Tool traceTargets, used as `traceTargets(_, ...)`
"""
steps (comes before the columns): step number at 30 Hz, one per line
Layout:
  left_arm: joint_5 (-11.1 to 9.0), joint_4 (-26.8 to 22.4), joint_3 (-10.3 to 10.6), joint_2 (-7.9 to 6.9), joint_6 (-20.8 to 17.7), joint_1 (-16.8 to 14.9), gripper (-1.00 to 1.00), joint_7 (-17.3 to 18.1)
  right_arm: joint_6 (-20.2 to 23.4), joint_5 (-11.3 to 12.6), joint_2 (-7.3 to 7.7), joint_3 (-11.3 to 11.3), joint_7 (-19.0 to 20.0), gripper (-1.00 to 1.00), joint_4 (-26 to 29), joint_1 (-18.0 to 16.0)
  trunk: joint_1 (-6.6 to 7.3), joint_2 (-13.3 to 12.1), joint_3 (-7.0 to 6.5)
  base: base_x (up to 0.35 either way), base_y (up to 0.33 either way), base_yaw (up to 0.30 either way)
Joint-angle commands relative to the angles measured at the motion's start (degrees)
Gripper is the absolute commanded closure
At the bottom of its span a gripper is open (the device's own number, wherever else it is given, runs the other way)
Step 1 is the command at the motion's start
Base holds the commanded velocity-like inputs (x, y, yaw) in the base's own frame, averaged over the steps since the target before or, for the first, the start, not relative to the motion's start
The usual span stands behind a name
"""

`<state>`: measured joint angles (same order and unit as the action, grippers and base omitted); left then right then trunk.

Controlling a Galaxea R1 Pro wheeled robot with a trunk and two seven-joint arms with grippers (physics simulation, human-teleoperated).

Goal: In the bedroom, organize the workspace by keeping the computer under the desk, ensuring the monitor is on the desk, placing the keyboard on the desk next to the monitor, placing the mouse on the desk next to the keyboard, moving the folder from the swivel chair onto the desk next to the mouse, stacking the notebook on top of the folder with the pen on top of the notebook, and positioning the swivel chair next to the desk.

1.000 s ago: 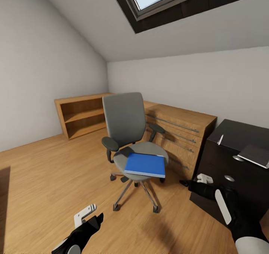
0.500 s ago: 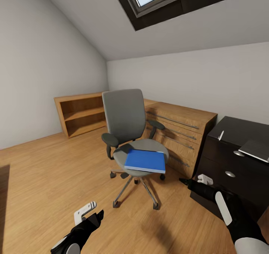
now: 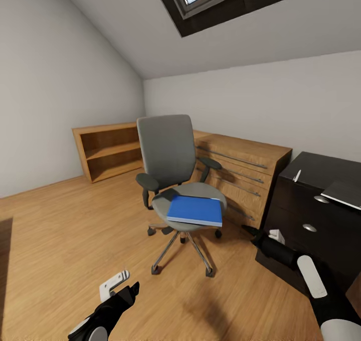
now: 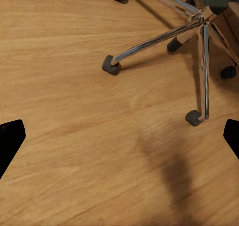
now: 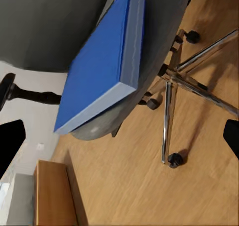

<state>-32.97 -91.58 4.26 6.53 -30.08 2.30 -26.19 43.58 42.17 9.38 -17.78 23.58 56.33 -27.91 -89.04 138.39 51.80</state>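
In the middle of the room the swivel chair (image 3: 173, 176) sits a little higher in the head view than a second ago, the whole view having shifted with the camera, and the folder (image 3: 195, 211) lies flat on its seat. Low at the left the left pincer (image 3: 118, 286) hangs over bare floor (image 3: 60, 241), fingers apart. To the right, past the wooden chest of drawers (image 3: 240, 173), the right pincer (image 3: 260, 233), fingers also apart, hangs near the worktop (image 3: 321, 173), where the pen (image 3: 297, 175) and notebook (image 3: 346, 191) lie.

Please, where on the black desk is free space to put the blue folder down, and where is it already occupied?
The desk top is bare between the pen and the wall behind. Toward the right edge of the head view, the notebook occupies it. The folder lies on the chair seat.
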Motion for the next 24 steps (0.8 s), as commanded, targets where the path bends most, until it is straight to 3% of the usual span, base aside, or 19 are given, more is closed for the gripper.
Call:
traceTargets(1, -0.60, -0.09, 0.04, 0.02, -0.06, -0.01, -1.00, -0.53, 1.00, 2.43, 0.21, -0.33, 0.07, -1.00, -0.52, -0.04, -0.22, 0.44, 0.23, 0.000, 0.000, 0.000)
traceTargets(4, -0.56, -0.09, 0.05, 0.04, -0.06, -0.01, -1.00, -0.53, 1.59, 5.27, 0.46, -0.85, -0.02, -1.00, -2.41, -0.04, -0.88, 1.64, 0.77, 0.000, 0.000, 0.000)
traceTargets(6, -0.55, -0.09, 0.10, 0.06, -0.05, -0.01, -1.00, -0.53, 1.97, 9.59, 0.58, -2.15, 0.04, -1.00, -5.09, -0.04, -1.32, 2.44, 1.13, 0.000, 0.000, 0.000)
traceTargets(8, -0.54, -0.09, 0.10, 0.04, -0.05, -0.01, -1.00, -0.53, 2.09, 11.96, 0.61, -2.56, 0.18, -1.00, -5.74, -0.04, -1.76, 3.24, 1.49, 0.000, 0.000, 0.000)
traceTargets(11, -0.55, -0.09, 0.13, 0.05, -0.06, -0.01, -1.00, -0.53, 2.31, 13.70, 0.38, -2.71, 0.19, -1.00, -6.50, -0.04, -2.41, 4.45, 2.03, 0.000, 0.000, 0.000)
traceTargets(24, -0.29, -0.02, 0.26, -0.02, -0.06, -0.01, -1.00, -0.43, 1.74, 14.87, -1.83, -2.91, 0.15, -1.00, -11.97, -0.04, -2.66, 4.86, 2.43, 0.007, 0.000, 0.000)
